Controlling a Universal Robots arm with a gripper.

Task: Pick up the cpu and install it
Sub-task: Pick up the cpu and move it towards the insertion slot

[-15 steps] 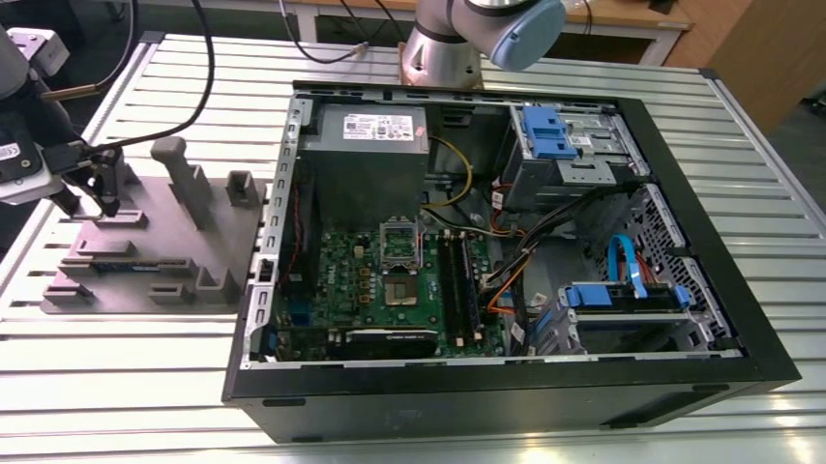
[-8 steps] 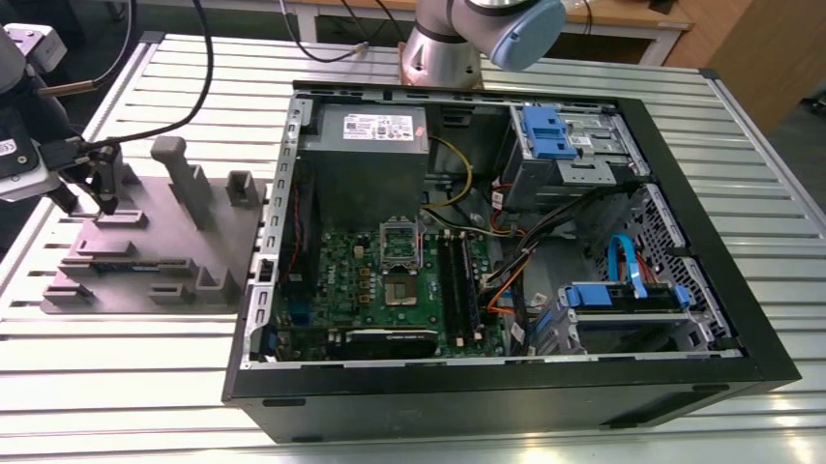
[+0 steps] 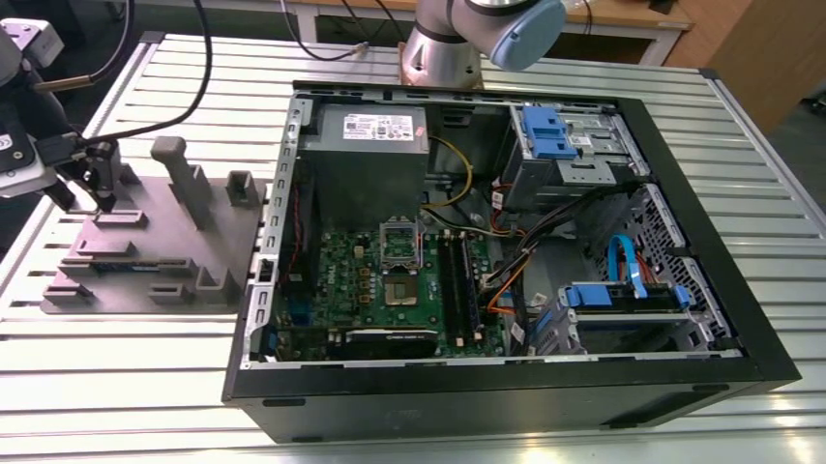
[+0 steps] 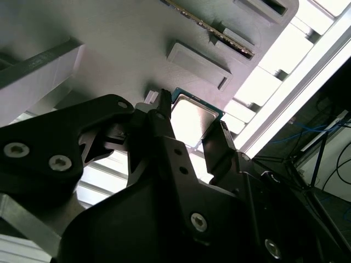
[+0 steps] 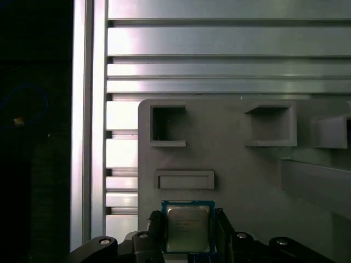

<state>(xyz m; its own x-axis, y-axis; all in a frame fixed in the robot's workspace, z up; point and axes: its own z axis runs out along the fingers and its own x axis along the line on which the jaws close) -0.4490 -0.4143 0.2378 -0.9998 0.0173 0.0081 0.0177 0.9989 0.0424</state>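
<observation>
Holding the cpu point(image 5: 187, 229) above its grey tray point(image 5: 230, 164), claw point(image 4: 192, 120) closed (cpu gripped); calling for a square, level hold on opposite edges.

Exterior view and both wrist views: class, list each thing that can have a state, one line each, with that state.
cpu: held in the gripper above the grey fixture, metal top up, not installed.
hand: low around the cpu; gripping it.
computer case: on its side, panel off, open.
socket: empty.
</observation>
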